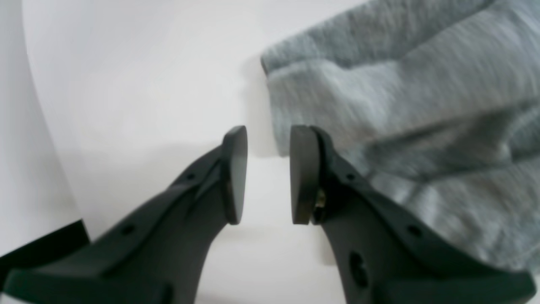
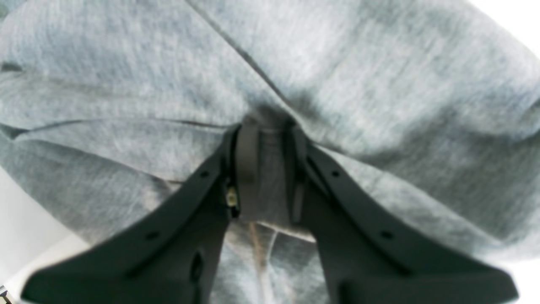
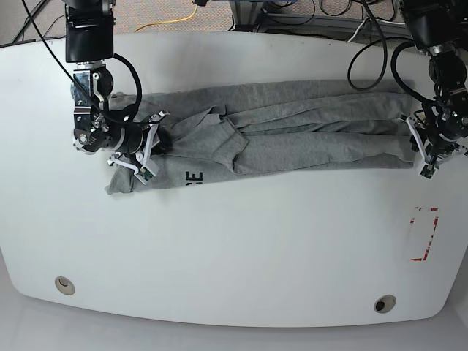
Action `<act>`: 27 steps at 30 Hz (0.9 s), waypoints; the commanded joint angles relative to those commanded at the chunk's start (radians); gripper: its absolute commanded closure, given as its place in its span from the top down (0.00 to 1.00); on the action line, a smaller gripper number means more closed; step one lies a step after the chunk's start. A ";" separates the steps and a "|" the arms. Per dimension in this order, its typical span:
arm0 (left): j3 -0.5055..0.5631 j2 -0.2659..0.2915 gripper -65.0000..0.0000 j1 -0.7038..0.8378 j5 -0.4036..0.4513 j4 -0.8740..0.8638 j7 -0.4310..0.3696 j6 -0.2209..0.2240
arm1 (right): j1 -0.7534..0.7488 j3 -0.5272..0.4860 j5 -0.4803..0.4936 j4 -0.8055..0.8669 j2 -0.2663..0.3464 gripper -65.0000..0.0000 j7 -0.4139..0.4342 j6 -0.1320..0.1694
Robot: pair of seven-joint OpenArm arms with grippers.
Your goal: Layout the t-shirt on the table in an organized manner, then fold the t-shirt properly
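The heather-grey t-shirt [image 3: 292,131] lies stretched in a long crumpled band across the far half of the white table [image 3: 241,241], with a bit of black lettering [image 3: 194,177] at its near left. My right gripper [image 3: 156,133] is shut on a bunched fold of the t-shirt [image 2: 379,84], with cloth pinched between its fingers [image 2: 247,160]. My left gripper [image 1: 268,173] is open and empty over bare table, right at the t-shirt's edge [image 1: 400,105]; in the base view it [image 3: 415,144] sits at the band's right end.
A red tape rectangle [image 3: 424,234] marks the table near the right edge. Two small round holes [image 3: 64,284] [image 3: 385,303] sit near the front edge. Cables [image 3: 373,44] run along the far right behind the table.
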 joint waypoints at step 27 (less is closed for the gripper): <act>-0.002 0.005 0.55 -0.241 0.002 -0.319 0.000 0.000 | 0.000 -0.002 0.005 0.000 -0.002 0.15 0.000 0.000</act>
